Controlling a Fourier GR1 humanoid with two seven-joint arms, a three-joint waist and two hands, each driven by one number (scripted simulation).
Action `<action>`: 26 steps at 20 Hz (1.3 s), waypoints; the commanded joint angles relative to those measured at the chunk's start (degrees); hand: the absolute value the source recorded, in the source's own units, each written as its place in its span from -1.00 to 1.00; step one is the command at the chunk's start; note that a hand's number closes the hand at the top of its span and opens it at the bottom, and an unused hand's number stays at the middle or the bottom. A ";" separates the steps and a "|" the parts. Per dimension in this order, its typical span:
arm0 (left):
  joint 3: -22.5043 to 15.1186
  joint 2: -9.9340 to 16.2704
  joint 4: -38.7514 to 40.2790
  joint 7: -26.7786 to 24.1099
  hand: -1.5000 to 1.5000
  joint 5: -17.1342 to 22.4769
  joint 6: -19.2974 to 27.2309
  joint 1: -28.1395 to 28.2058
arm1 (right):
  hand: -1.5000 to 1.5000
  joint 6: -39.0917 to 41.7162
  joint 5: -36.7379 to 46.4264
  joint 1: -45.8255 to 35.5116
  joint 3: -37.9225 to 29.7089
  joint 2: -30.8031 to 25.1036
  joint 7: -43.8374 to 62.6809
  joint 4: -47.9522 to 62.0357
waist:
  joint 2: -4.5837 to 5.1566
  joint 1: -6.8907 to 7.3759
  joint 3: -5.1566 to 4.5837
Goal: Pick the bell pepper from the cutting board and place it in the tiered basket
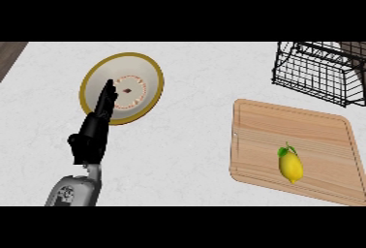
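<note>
On the wooden cutting board (286, 131) at the right lies a yellow bell pepper (290, 166) with a green stem, near the board's front edge. The black wire tiered basket (322, 72) stands at the back right, beyond the board. My left hand (97, 123) is at the left, edge-on with straight fingers pointing away over a plate; it is open and holds nothing. The right hand does not show.
A round plate (121, 88) with a gold rim and a reddish ring pattern lies at the back left, partly under my left hand's fingers. The white counter ends at a dark strip (10, 55) in the far left corner.
</note>
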 commanded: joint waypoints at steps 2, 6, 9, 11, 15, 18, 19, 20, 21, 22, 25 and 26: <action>0.82 -0.25 1.09 0.84 0.00 -0.01 0.37 -1.18 | -1.00 -8.06 -5.71 1.71 -5.12 1.13 -2.40 1.92 | -0.09 -0.23 0.01; -2.28 -2.80 0.07 -0.86 0.00 -2.44 2.38 1.19 | -1.00 -13.30 -8.66 0.57 -7.55 0.14 -3.75 0.17 | -0.16 -0.48 0.01; -0.92 -1.21 -1.78 1.08 0.00 -1.01 0.97 1.80 | -1.00 -17.62 -9.75 0.13 -9.05 -0.64 -1.29 -4.14 | -0.61 -0.85 -0.02; 0.64 0.83 -2.83 0.85 0.00 -0.60 0.12 2.70 | -1.00 -17.86 -10.88 4.49 -9.65 -0.67 -0.54 -8.01 | -1.00 -1.83 -0.03; 0.61 -0.62 -0.59 -0.42 0.00 -0.77 1.06 2.24 | -1.00 -16.15 -13.23 6.39 -13.48 -6.10 3.19 -12.17 | -0.96 -2.54 -0.04; 1.46 0.13 -2.50 1.13 0.00 -0.32 1.03 3.38 | -1.00 -14.72 -17.59 12.37 -16.45 -4.02 4.50 -21.98 | -1.64 -3.85 -0.04; 1.35 0.65 -4.49 1.37 0.00 -0.16 0.68 5.02 | -1.00 -15.66 -19.10 16.37 -17.42 -2.99 2.34 -25.80 | -1.78 -3.98 -0.01; 0.56 -0.58 -3.14 0.24 0.00 -0.25 0.97 5.40 | -1.00 -13.56 -21.73 18.54 -19.08 -3.08 1.44 -28.45 | -1.72 -4.38 -0.02; 2.99 1.73 -3.26 0.25 0.00 0.56 0.13 4.66 | -1.00 -10.92 -24.47 19.79 -21.45 -4.96 0.53 -30.02 | -1.80 -4.78 0.00; 2.27 0.44 -2.34 0.35 0.00 -0.48 1.58 4.81 | -1.00 -9.07 -25.28 22.92 -21.21 -2.92 0.70 -34.75 | -2.00 -5.56 -0.03; 3.55 1.48 -0.92 -1.80 0.00 0.41 0.56 5.18 | -1.00 -3.52 -29.31 30.11 -24.22 -2.43 1.19 -45.54 | -1.87 -5.68 -0.07; 2.54 1.07 -2.49 0.13 0.00 -0.23 0.91 5.44 | -1.00 -1.84 -31.08 33.39 -25.84 -1.62 0.42 -48.38 | -2.05 -6.06 -0.02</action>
